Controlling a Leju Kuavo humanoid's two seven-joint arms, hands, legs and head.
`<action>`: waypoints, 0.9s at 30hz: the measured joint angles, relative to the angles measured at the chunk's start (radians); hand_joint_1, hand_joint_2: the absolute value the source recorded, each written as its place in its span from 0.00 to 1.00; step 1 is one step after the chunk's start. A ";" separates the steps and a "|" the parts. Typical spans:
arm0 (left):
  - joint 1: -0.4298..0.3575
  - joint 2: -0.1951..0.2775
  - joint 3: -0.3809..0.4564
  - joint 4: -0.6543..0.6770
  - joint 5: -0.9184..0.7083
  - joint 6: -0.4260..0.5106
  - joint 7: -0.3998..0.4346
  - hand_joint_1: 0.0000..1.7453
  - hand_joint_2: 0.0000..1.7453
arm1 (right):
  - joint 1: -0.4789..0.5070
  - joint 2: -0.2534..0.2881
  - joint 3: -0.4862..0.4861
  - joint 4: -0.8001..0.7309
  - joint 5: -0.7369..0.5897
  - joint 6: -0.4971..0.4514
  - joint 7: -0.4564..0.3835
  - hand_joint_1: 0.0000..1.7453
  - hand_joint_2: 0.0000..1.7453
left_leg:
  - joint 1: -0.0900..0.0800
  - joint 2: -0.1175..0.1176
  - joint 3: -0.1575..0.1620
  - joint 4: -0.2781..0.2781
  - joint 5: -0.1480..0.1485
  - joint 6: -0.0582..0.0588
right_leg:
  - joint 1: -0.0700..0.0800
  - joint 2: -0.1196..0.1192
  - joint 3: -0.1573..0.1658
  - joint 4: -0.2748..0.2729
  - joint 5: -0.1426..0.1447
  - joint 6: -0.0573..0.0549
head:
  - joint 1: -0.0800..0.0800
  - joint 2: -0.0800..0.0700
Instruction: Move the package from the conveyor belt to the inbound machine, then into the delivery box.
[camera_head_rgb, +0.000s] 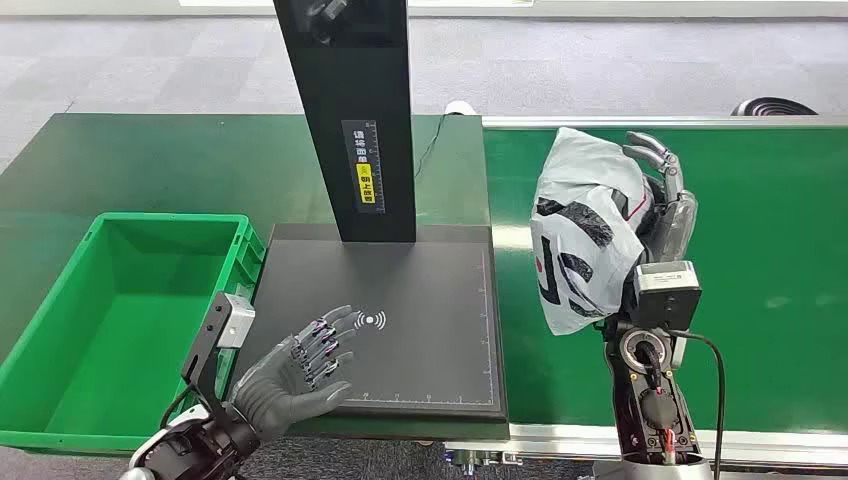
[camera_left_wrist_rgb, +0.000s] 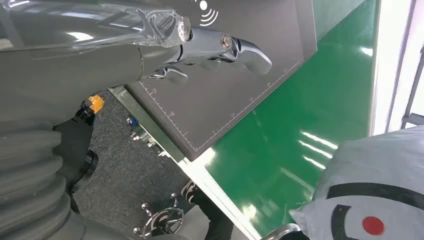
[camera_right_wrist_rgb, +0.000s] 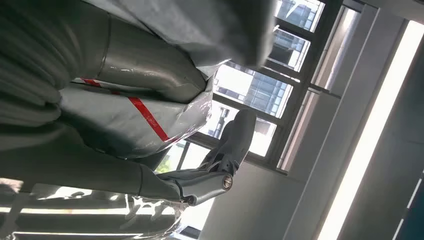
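The package (camera_head_rgb: 580, 235) is a grey plastic mailer with black and red print. My right hand (camera_head_rgb: 662, 205) holds it up above the green conveyor belt (camera_head_rgb: 760, 250), just right of the inbound machine's black scan plate (camera_head_rgb: 420, 300). In the right wrist view the hand (camera_right_wrist_rgb: 200, 177) wraps the bag (camera_right_wrist_rgb: 125, 112). My left hand (camera_head_rgb: 300, 365) hovers open over the plate's front left corner, fingers spread, holding nothing. The left wrist view shows that hand (camera_left_wrist_rgb: 200, 45) above the plate (camera_left_wrist_rgb: 220, 95), and the package (camera_left_wrist_rgb: 370, 190) beyond it. The green delivery box (camera_head_rgb: 120, 320) sits left of the plate.
A black post (camera_head_rgb: 350, 110) rises from the back of the scan plate. Green table surface (camera_head_rgb: 150, 160) lies behind the box. The belt's silver front rail (camera_head_rgb: 560, 440) runs along the near edge, with grey carpet floor (camera_left_wrist_rgb: 130, 170) below.
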 joint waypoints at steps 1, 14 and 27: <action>0.000 0.000 0.000 0.000 0.000 0.000 0.000 0.00 1.00 | 0.000 0.000 0.000 0.001 0.000 0.000 0.000 1.00 1.00 | 0.000 0.000 0.000 0.000 0.000 0.000 | 0.000 0.000 0.000 0.000 0.000 0.000 | 0.000 0.000; -0.030 0.015 -0.011 0.029 0.016 -0.023 0.000 0.00 1.00 | -0.054 -0.009 0.143 0.228 -0.176 0.282 0.111 1.00 1.00 | 0.000 0.000 0.000 0.000 0.000 0.000 | 0.000 0.000 0.000 0.000 0.000 0.000 | 0.000 0.000; -0.094 0.035 -0.020 0.102 0.038 -0.063 0.000 0.00 1.00 | -0.199 0.028 0.444 0.740 -0.283 0.573 0.158 1.00 1.00 | 0.000 0.000 0.000 0.000 0.001 0.000 | 0.000 0.000 0.000 0.000 0.001 0.000 | 0.000 0.000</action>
